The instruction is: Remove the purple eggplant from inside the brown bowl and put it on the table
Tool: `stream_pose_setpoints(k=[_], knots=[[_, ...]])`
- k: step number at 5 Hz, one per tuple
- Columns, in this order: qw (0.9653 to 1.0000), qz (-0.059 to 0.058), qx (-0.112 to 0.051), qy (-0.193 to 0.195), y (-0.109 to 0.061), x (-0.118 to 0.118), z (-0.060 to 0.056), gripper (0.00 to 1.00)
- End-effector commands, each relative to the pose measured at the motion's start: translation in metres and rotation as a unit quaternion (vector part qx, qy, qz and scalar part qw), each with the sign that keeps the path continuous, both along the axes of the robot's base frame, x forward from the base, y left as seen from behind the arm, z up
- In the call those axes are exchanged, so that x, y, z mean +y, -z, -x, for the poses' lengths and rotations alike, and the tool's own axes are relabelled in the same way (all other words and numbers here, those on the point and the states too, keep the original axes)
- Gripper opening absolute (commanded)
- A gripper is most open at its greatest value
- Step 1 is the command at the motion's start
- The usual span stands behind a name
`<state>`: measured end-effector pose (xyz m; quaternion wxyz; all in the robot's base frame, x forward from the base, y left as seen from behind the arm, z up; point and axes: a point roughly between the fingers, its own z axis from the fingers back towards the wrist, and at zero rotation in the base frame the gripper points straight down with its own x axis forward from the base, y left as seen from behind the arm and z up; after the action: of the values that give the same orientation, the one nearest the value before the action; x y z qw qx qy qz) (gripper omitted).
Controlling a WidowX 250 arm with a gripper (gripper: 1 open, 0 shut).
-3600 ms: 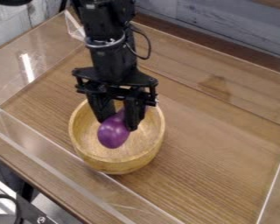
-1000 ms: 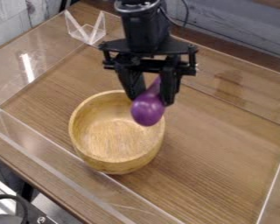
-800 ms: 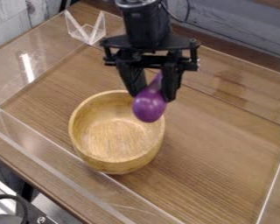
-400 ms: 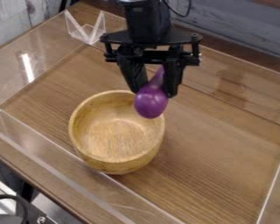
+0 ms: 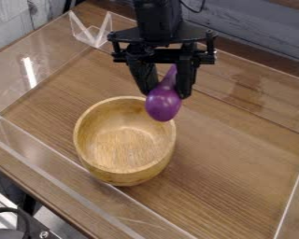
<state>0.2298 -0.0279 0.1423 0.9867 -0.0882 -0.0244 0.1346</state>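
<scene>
The purple eggplant (image 5: 163, 103) hangs in the air above the far right rim of the brown bowl (image 5: 100, 157), bulbous end down. My black gripper (image 5: 164, 87) points almost straight down and is shut on the eggplant's upper end, its fingers on either side of it. The bowl sits on the wood-grain table (image 5: 239, 159) at the near left, and nothing lies inside it. The eggplant touches neither the bowl nor the table.
Clear acrylic walls (image 5: 27, 70) run along the table's edges. A clear folded piece (image 5: 90, 28) stands at the far left behind the arm. Bare tabletop lies to the right of the bowl and beyond it.
The eggplant, held in the shut gripper, has come up out of the bowl and moved to the right over its far rim. Over the last second it barely moved.
</scene>
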Motion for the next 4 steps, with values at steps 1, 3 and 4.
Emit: stream_pose_setpoints(k=[1, 3, 4], knots=[[0.9993, -0.003, -0.036, -0.011, -0.0156, 0.0037, -0.0114, 0.00], [0.9987, -0.007, -0.042, -0.029, -0.0142, 0.0090, -0.0170, 0.00], [0.9982, -0.010, -0.045, -0.039, -0.0133, 0.0123, -0.0201, 0.00]])
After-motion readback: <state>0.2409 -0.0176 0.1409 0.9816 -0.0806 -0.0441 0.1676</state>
